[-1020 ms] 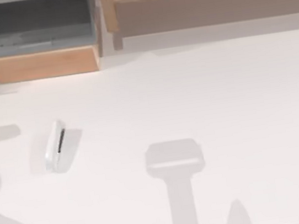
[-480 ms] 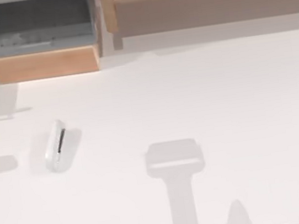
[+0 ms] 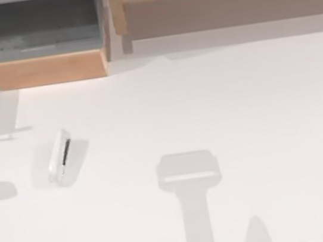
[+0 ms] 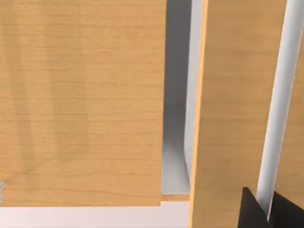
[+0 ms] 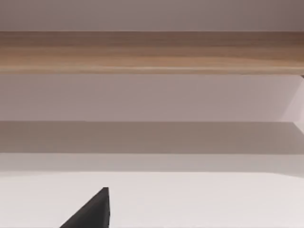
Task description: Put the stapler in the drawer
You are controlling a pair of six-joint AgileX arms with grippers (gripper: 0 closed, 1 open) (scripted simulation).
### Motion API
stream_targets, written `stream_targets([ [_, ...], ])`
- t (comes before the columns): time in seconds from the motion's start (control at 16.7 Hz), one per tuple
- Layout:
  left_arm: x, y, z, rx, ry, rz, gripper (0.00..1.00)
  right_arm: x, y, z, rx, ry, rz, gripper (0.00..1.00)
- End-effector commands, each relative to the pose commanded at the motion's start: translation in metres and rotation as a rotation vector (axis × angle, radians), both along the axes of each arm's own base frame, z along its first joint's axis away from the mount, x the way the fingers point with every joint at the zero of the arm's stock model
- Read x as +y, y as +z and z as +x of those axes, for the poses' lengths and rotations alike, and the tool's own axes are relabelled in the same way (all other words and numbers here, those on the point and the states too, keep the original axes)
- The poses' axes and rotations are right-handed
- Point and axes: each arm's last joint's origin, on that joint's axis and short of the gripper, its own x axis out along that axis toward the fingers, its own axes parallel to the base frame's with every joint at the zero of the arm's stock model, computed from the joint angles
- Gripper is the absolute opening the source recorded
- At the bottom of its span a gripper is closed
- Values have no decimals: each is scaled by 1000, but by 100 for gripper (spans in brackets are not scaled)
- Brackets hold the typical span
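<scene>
Of the left gripper (image 4: 266, 211), two dark fingertips (image 4: 249, 213) showed in the left wrist view, one on each side of a pale grey bar (image 4: 277, 109) that ran along a tan wooden panel (image 4: 237, 109). I could not tell whether they pinched it or merely stood beside it. Beyond that panel lay a gap with grey inside, then a broad tan wooden face.

Of the right gripper, a single dark fingertip (image 5: 92, 211) poked into the right wrist view, so I could not tell how wide its fingers stood. It hung over the white table (image 5: 199, 199), facing the long wooden shelf (image 5: 152, 52).

From above, the drawer (image 3: 49, 69) stood pulled out at the left edge, only partly in view, beside an open compartment of the cabinet (grey floor and walls showing behind its tan front). The stapler (image 3: 60, 157) lay on the table in front of the compartment, well apart from it, its dark slit upward. The long shelf sat just beside the compartment, to its right.
</scene>
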Motion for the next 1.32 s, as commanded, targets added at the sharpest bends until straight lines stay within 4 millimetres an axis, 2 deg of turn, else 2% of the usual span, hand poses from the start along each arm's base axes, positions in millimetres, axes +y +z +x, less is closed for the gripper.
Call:
stream_targets([
  [0.24,-2,-1,-37,5,-2,-5,0,0,0,0,0,0,0,100],
  [0.54,-1,0,-42,2,-2,-2,0,0,0,0,0,0,0,100],
  [1.32,-1,0,-42,2,-2,-2,98,0,0,0,0,0,0,100],
])
